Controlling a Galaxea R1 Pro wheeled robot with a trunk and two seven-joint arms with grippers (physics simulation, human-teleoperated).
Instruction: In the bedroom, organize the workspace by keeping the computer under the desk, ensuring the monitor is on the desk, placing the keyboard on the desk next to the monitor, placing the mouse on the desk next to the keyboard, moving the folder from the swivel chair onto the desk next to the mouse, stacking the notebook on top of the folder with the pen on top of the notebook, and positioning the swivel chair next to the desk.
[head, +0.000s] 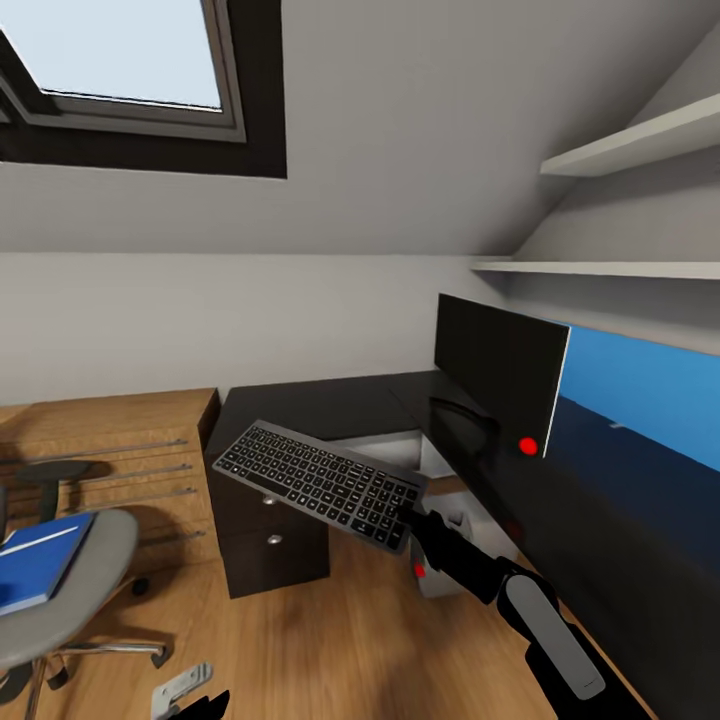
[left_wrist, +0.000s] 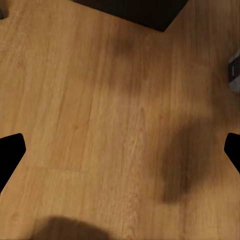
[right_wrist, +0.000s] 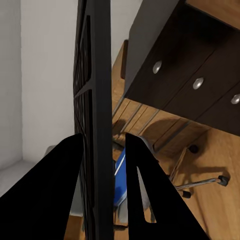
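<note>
In the air in front of the desk (head: 330, 400), at the centre of the head view, the keyboard (head: 320, 483) hangs from the right gripper (head: 412, 517), which clamps its near-right end; the right wrist view confirms it, with the keyboard's thin edge (right_wrist: 97, 125) running straight up between the two dark fingers (right_wrist: 142, 190), which are closed on it. Holding it by one short end looks like a carrying grip, keeping the length of the board clear of the arm so it can be swung over the black top and laid down beside the monitor (head: 500, 372), which stands on the desk at about two o'clock from the keyboard. The keyboard's long axis runs from ten o'clock to four o'clock in the head view, its free end pointing up-left toward the desk's corner over the drawer unit (head: 270, 540), keys facing up and tipped toward the camera. Under the desk, just past the gripper at five o'clock, a bit of the computer (head: 432, 570) shows with its red light. The folder (head: 40, 560) lies on the swivel chair (head: 70, 600) at eight o'clock, not yet moved. The left gripper (left_wrist: 120, 150) hangs over the bare wooden floor (left_wrist: 100, 100) with its jaws spread wide and nothing between them.
</note>
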